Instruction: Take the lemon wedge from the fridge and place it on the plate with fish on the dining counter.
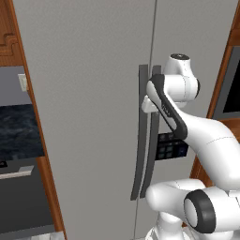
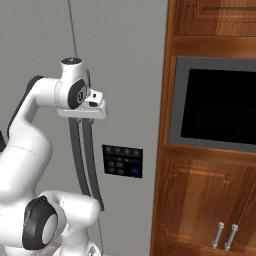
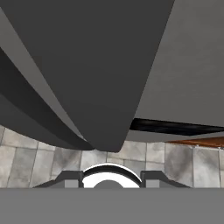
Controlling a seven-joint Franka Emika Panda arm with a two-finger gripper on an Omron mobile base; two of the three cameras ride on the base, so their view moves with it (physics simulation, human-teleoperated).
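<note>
Gripper (image 2: pixel 86 116) at the handles of the closed fridge (image 1: pixel 93 117)

The hand is seen pressed against the top of the right dark handle (image 1: pixel 153 154); whether the jaws are apart or clamped on it cannot be told. The lemon wedge cannot be located behind the shut doors.

Brown wooden cabinets (image 2: pixel 210 200) with a dark built-in oven (image 2: pixel 222 107) stand right; grey stone-tiled floor (image 3: pixel 175 162) lies below.
</note>
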